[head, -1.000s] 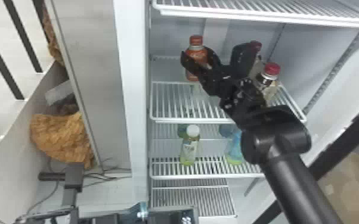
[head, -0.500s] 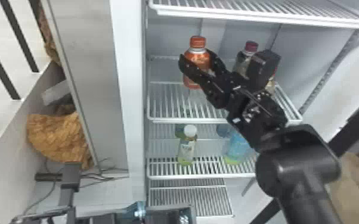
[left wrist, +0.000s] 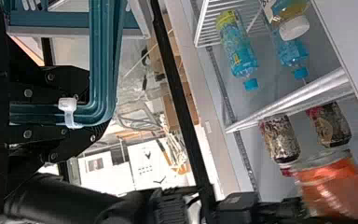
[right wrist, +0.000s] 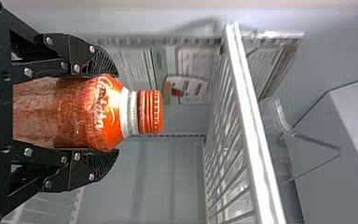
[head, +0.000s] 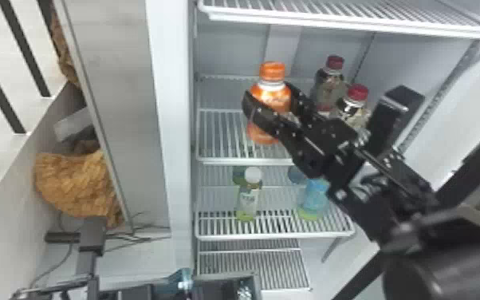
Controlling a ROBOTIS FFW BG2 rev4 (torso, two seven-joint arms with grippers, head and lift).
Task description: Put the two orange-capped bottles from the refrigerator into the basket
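Well, from where I stand, the robot's right gripper [head: 270, 95] is reaching in at the fridge, its two flat black fingers closed in around an orange-capped bottle [head: 272, 71] with an orange label and a pale ring beneath the cap. The bottle stands nearly upright between them, and in the right wrist view one finger touches each side of it, just below the shoulder, leaving the neck and cap free. From the head view, its base shows against a white wire shelf [head: 247, 161]. Down at the near edge, the left gripper [head: 163, 290] has its fingers drawn in on a teal tubular handle [left wrist: 105, 60], which seems to belong to the basket; a white plastic tie [left wrist: 69, 111] is looped round the tube by the fingers. Two dark-labelled bottles with deep red caps, one farther back [head: 335, 62] and one nearer [head: 357, 92], stand to the right of the held bottle, close to the right gripper. On the wire shelf below [head: 275, 236], a white-capped bottle with a pale label and yellow-green base [head: 248, 199] stands on the left, and a light blue bottle with a green base [head: 314, 197] stands well apart from it on the right.
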